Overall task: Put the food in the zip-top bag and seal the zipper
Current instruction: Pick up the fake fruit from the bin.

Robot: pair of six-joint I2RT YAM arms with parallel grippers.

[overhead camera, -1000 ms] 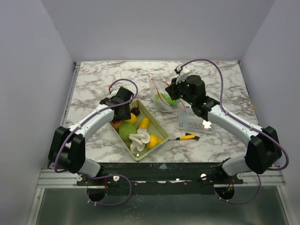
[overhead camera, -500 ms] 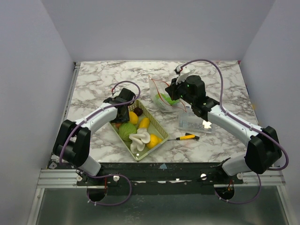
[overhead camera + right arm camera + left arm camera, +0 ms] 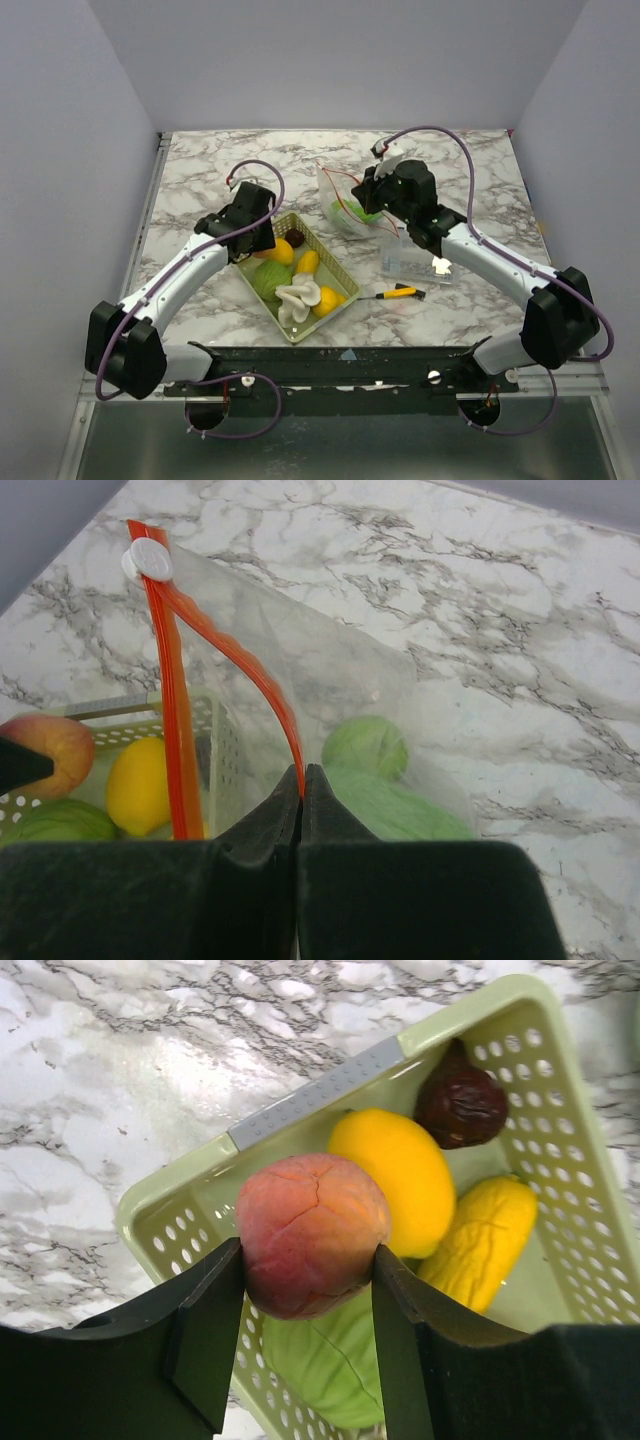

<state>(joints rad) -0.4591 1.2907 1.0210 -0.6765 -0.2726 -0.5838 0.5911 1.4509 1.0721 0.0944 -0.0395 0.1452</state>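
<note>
Peach-red fruit [image 3: 310, 1230] in left gripper [image 3: 307, 1260] over basket [image 3: 300, 1105]; right gripper [image 3: 302, 780] pinching zipper [image 3: 170, 710].

I read the left jaws as about half apart, clamped across the fruit's widest part, above one end of the basket where yellow, purple and green food sits. The right jaws are fully closed on the red-orange zipper and hold up the zip-top bag [image 3: 330, 670], which has green pieces inside. My worry is that round, smooth fruit on flat pads could roll out in a quick swing. Only one lip is held, so the mouth may sag and the fruit could snag the strip and tug it free.
</note>
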